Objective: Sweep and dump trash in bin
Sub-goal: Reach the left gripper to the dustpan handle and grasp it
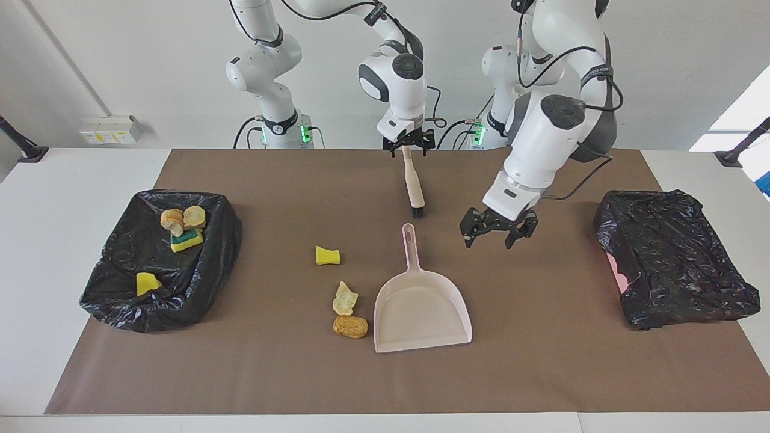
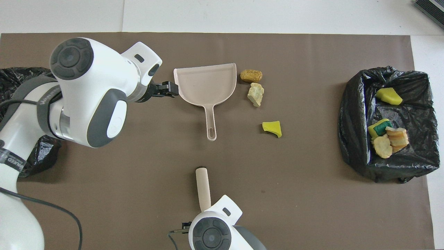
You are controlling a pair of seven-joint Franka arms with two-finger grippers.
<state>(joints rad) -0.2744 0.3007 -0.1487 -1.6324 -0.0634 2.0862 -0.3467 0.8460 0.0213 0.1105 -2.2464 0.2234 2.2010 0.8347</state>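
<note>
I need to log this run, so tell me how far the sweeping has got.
Done: four scraps lie in the bin. In hand: nothing; the left gripper hangs open beside the dustpan, and the right gripper is open over the brush. Left: three scraps on the mat.
</note>
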